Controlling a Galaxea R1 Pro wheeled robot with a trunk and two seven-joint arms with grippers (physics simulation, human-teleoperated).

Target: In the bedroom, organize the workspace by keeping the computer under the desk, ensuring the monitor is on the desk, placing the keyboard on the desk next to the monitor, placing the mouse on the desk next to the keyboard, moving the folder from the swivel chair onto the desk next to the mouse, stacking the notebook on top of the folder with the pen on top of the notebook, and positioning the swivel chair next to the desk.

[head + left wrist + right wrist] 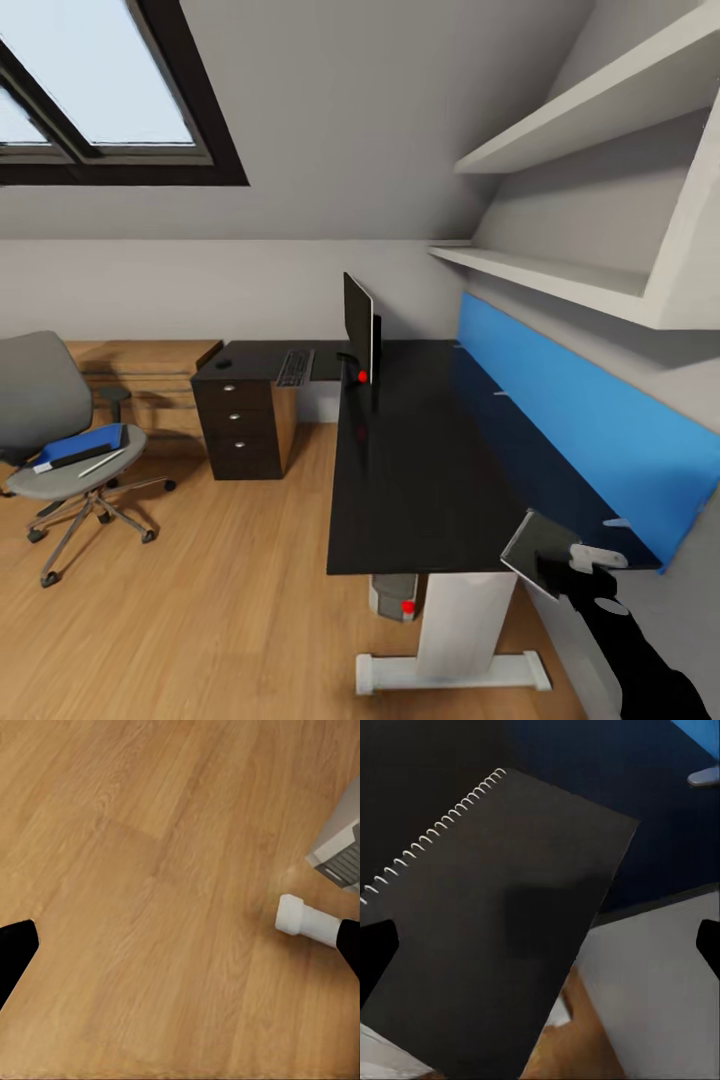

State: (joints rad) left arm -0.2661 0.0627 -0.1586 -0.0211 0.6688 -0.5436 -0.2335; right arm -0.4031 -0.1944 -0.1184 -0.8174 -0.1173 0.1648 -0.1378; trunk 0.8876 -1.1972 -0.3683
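The black spiral notebook [538, 552] [510, 922] sits tilted at the near right corner of the black desk [420, 460], one corner past the edge. My right gripper [592, 562] [540, 945] is just behind it, fingers wide apart; I cannot tell if it touches the notebook. The monitor [358, 332], keyboard [295, 367] and mouse [224, 364] are on the desk's far wing. On the swivel chair [60, 440] at left lie the blue folder [85, 447] and the pen [101, 462]. The computer [393, 597] stands under the desk. My left gripper [180, 952] is open above the floor.
A blue wall panel [590, 420] runs along the desk's right side, with white shelves [560, 270] above. A drawer unit [240, 425] stands under the far wing. The desk's white foot [450, 672] [304, 919] rests on wooden floor [220, 590].
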